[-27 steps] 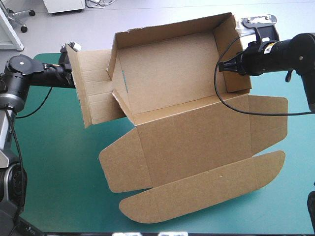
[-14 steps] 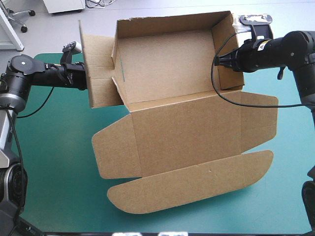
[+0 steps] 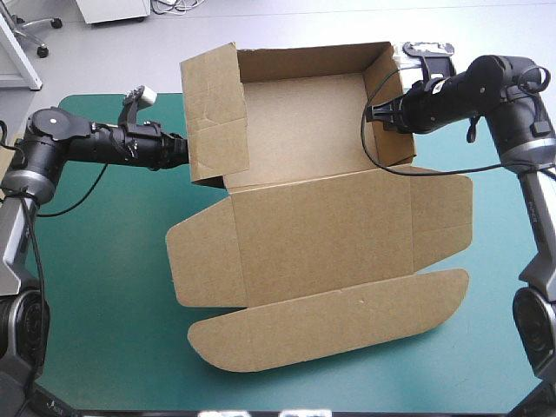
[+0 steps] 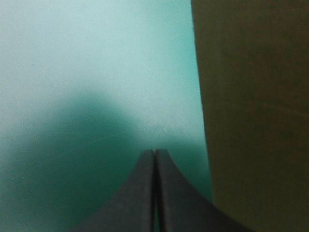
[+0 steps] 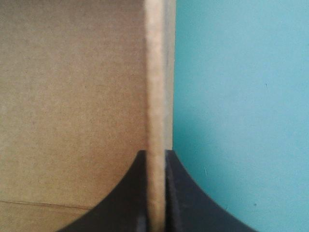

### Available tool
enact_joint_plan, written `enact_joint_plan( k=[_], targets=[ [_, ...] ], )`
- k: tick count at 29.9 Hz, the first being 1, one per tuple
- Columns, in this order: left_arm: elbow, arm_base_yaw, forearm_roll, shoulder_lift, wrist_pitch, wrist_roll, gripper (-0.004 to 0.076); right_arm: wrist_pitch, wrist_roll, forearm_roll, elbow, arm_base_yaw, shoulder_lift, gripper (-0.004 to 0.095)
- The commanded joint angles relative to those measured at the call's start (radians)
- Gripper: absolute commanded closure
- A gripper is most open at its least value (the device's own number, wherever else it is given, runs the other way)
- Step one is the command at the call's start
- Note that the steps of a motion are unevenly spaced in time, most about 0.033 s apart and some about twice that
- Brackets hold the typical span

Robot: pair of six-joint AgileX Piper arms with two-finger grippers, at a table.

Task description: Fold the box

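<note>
Box: the brown box (image 3: pixel 295 130) was held up above the far half of the table, an open tray with its lid hanging open toward the near edge.
Tray walls: the far wall (image 3: pixel 304 61) and the right wall (image 3: pixel 395 149) stood upright; the left wall panel (image 3: pixel 217 113) was raised too, taller than the others and leaning slightly, its top edge reaching beyond the table's far edge in the high view.
Lid: the lid (image 3: pixel 321 234) hung open above the teal-green cover (image 3: pixel 104 287), with a side flap (image 3: pixel 200 261) spread out on the left, another side flap (image 3: pixel 439 217) on the right, and the long rounded tuck flap (image 3: pixel 330 326) nearest the table's near edge.
Left gripper: the left gripper (image 3: pixel 184 155) reached in from the left, level with the lower part of the left wall panel and at its outer face. In the left wrist view its black fingers (image 4: pixel 140 193) met in one pointed arch with nothing between them; brown board stood just beside them, with the cover ahead. Whether the fingertips touched the panel could not be told.
Right gripper: the right gripper (image 3: pixel 375 115) came in from the right over the top of the right wall. In the right wrist view its fingers were closed to a narrow gap with the wall's pale cut edge pinched between them, the wall's inner face to one side and the cover to the other.
</note>
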Motion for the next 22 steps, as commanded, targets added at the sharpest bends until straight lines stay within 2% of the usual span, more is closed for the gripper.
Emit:
enact_joint_plan(
  k=[1,15,22],
  targets=[
    [0.01,-0.006,-0.12,-0.055,0.057,0.036,0.0738,-0.063,0.008,0.037,-0.033,-0.002,-0.03,0.093],
    [0.011,-0.006,-0.125,-0.082,0.011,0.055,0.0738,-0.059,0.005,0.041,-0.031,-0.002,0.034,0.093],
    [0.011,-0.006,-0.161,-0.082,0.002,0.057,0.0738,-0.059,0.005,0.08,-0.031,0.007,0.049,0.093]
  ],
)
